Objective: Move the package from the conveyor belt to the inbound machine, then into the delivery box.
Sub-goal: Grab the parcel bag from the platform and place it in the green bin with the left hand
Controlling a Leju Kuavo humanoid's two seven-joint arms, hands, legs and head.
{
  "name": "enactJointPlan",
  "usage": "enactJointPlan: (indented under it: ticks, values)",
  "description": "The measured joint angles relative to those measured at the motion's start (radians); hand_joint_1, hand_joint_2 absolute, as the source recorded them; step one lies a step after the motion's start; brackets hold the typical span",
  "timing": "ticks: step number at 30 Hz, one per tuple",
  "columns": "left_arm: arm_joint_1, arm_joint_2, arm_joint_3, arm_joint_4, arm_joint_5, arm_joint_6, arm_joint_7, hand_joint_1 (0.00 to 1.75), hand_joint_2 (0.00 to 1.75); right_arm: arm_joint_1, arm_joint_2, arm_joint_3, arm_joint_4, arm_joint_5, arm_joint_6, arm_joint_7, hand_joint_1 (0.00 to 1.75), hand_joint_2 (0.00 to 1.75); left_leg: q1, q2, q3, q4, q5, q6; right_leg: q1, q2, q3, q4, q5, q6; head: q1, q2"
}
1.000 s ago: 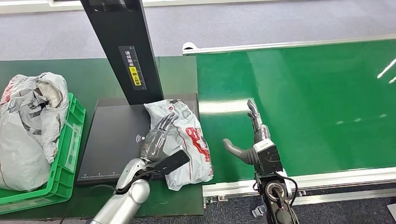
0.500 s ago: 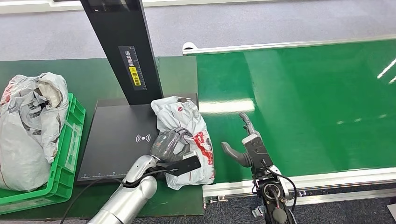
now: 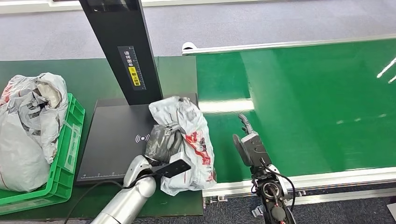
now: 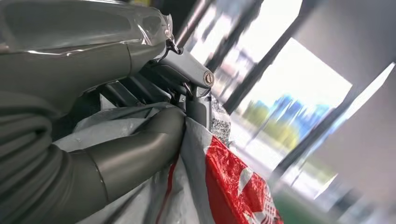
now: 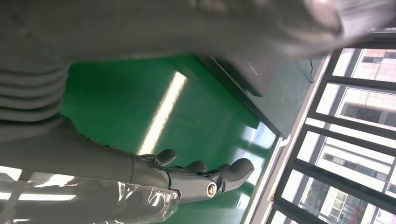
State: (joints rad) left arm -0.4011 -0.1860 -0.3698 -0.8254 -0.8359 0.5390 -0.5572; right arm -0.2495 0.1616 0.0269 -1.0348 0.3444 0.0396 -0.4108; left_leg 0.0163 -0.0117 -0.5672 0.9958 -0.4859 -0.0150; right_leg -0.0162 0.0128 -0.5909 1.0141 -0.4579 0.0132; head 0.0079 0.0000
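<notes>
Head view: left hand [image 3: 163, 139] grips the package [image 3: 187, 140] at the inbound machine's [image 3: 112, 135] right edge; right hand [image 3: 247, 140] hovers open over the conveyor belt [image 3: 317, 102].

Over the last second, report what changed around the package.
The left hand, which lay flat on the package, closed and now grips it. The right hand stayed over the conveyor belt, empty. The green crate stayed put.
</notes>
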Motion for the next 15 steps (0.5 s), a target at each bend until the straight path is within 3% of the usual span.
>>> enactJointPlan:
  ticks: [4, 15]
  values:
    - [0.042, 0.000, 0.023, -0.141, 0.183, 0.129, -0.126, 1.75, 1.75, -0.008, 0.003, 0.000, 0.020, -0.016, -0.004, -0.018, 0.00, 0.00, 0.000, 0.000, 0.000, 0.000, 0.000, 0.000, 0.000, 0.000, 0.000, 0.000, 0.000, 0.000, 0.000, 0.000]
    - [0.175, -0.034, 0.141, -0.683, 0.131, 0.158, -0.142, 1.75, 1.75, -0.037, 0.002, 0.010, 0.104, -0.068, -0.038, -0.074, 0.00, 0.00, 0.000, 0.000, -0.001, 0.000, 0.000, 0.000, 0.000, 0.000, -0.001, 0.000, 0.000, 0.000, 0.000, 0.000]
